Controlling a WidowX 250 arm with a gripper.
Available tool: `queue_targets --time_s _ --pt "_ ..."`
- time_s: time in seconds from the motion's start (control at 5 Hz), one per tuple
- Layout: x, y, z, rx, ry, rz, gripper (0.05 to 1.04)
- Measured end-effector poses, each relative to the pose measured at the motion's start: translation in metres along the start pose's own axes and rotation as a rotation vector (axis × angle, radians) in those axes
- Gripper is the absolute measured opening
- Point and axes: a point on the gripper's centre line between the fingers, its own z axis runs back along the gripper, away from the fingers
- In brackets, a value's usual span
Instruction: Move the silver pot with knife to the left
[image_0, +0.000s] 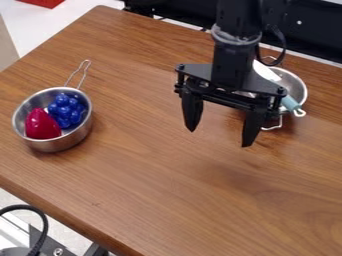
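Far left, low corner of the view: black curved cable (41, 222) beside a silver-and-black metal frame (57, 249), both below the near edge of the brown wood-grain table (153, 185); higher up, at the top edge, a bright red flat-sided object (41, 2) on a white surface beyond the table.

On the table's left part: round, shallow pan of brushed silver metal (57, 145), upright, its looped wire handle (81, 72) pointing toward the far side; inside, a glossy crimson pointed piece (41, 125) on the left, leaning by the wall; a cluster of shiny blue balls like grapes (65, 110) just beside it on the right.

Right of centre: black two-finger gripper (219, 138) hanging down over the bare wood, well apart from the pan; its fingers are spread wide, tips pointing down, nothing between them.

Behind the gripper, on the far right part of the table: silver metal pot (298, 84), round, partly hidden by the arm; knife with white blade (266, 71) and pale blue handle (290, 103) lies slanted across it, the handle end over the rim nearest the right; a thin wire loop (272, 127) shows at the pot's near side, probably part of its fittings, though the arm blocks much there.
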Motion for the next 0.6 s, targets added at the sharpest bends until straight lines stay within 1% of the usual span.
queue_targets --time_s 0.2,0.4,0.6 --pt "-0.002 0.001 -0.008 0.008 0.025 -0.002 0.998" --pt "0.014 0.010 -0.013 -0.043 -0.024 0.037 0.998" --pt "0.035 0.022 -0.016 -0.094 -0.060 0.115 0.998"
